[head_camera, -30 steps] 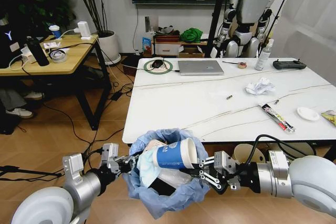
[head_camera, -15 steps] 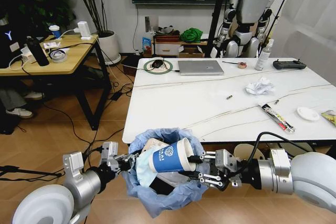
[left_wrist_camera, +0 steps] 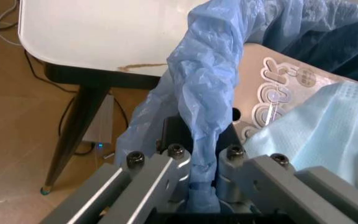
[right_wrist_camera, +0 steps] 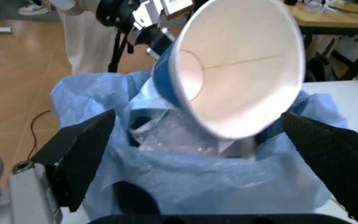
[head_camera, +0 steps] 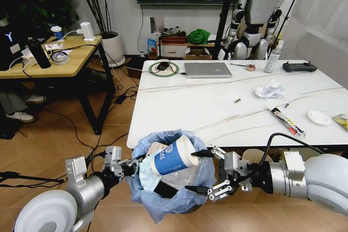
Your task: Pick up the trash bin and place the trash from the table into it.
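The trash bin (head_camera: 169, 180), lined with a crinkled light-blue bag (left_wrist_camera: 210, 88), hangs in front of the table's (head_camera: 185, 112) near edge. My left gripper (head_camera: 128, 168) is shut on its bagged rim, with the plastic pinched between the fingers (left_wrist_camera: 166, 163). A blue paper cup (head_camera: 174, 158) lies tilted on top of the litter in the bin, its white mouth (right_wrist_camera: 241, 70) facing my right gripper (head_camera: 199, 172). That gripper stands open just beside the cup and holds nothing. A white tissue wad (head_camera: 270, 88), a long wrapper (head_camera: 287, 121) and a white disc (head_camera: 318, 117) lie on the table.
A laptop (head_camera: 207, 69), a black remote (head_camera: 299, 67) and a spray bottle (head_camera: 272, 58) sit at the table's far side. A wooden desk (head_camera: 51, 61) stands to the left, and a humanoid robot (head_camera: 260, 14) behind. A cream bin (head_camera: 255, 158) is under the table.
My right gripper has opened and let go of the blue cup, which rests on the litter in the bin. The left gripper still holds the rim.
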### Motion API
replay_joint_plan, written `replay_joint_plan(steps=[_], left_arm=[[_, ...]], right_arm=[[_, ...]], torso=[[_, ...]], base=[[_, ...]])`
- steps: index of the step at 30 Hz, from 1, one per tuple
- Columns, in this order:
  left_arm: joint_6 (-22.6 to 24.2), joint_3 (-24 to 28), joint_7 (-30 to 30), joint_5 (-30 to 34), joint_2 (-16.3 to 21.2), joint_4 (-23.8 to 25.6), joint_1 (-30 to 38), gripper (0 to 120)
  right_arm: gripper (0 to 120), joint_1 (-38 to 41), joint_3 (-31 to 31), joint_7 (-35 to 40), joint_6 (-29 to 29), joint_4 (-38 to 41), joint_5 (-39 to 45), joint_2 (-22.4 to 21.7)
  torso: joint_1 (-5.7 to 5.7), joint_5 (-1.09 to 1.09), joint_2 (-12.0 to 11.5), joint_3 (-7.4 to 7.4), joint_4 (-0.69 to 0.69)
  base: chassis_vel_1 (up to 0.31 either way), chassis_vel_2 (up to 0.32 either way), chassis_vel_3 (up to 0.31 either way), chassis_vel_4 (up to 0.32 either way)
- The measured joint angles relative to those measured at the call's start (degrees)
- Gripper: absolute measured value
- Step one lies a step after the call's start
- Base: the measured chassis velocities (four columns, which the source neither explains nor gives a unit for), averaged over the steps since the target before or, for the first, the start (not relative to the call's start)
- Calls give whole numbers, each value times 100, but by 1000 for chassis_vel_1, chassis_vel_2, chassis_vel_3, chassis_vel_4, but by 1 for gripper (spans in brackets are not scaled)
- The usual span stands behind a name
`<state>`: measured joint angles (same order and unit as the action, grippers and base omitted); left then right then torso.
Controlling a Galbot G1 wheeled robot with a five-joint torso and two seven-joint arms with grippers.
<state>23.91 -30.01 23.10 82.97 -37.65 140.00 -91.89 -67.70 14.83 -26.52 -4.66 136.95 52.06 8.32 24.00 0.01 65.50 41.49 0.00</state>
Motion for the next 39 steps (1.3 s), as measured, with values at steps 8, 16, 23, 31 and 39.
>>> replay_joint_plan(steps=[8,16,23,31,39], left_arm=[[14,9,-3,-20,3,-36,-14,0],[33,13,1,-101,-2,-48,-201,0],[33,78,-18,-133,32,-50,-242,0],[28,57,-24,-76,42,-64,-173,0],[28,28,-24,-71,-34,-5,-140,0]], right_arm=[[100,203,193,362,50,104,371,-100],[100,573,327,1968,-140,531,1431,96],[100,513,81,3038,-510,643,1788,452],[100,301,-64,2864,-630,641,1332,569],[100,105,-173,2658,-724,636,950,627]], torso=[[0,-1,0,0,0],[0,-2,0,0,0],[0,-1,0,0,0],[0,-1,0,0,0],[0,-1,0,0,0]], base=[[0,0,0,0],[0,0,0,0],[0,0,0,0],[0,0,0,0],[0,0,0,0]])
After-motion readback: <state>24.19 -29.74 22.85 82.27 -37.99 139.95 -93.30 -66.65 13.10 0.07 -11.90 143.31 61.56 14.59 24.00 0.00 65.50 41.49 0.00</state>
